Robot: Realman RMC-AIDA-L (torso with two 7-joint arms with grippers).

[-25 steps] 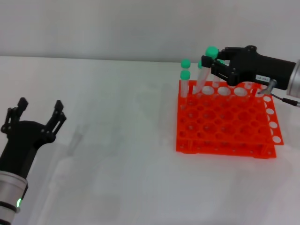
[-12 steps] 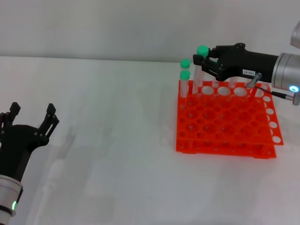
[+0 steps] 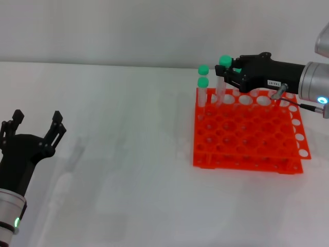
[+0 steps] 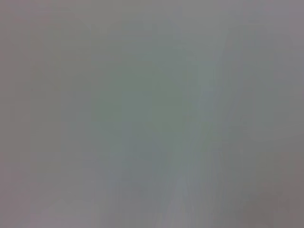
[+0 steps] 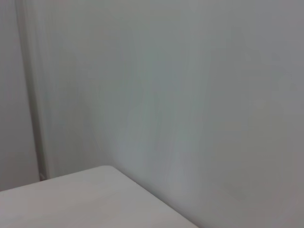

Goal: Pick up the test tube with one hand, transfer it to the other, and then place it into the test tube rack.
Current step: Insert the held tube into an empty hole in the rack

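The orange-red test tube rack (image 3: 247, 131) stands on the white table at the right. My right gripper (image 3: 230, 72), black with a small white label, is over the rack's back left corner, shut on a green-capped test tube (image 3: 221, 85). The tube stands nearly upright with its lower end in a hole of the second row from the back. Two other green-capped tubes (image 3: 203, 90) stand in the rack's left back holes. My left gripper (image 3: 35, 128), black on a white banded arm, is open and empty at the lower left, far from the rack. The wrist views show neither tube nor rack.
White table surface (image 3: 128, 154) lies between the left gripper and the rack, with a pale wall behind. The right wrist view shows a table corner (image 5: 85, 199) and wall. The left wrist view shows only plain grey.
The right gripper has swung the tube from tilted to nearly upright and lowered it into the second row from the back. The left arm has barely moved, still open.
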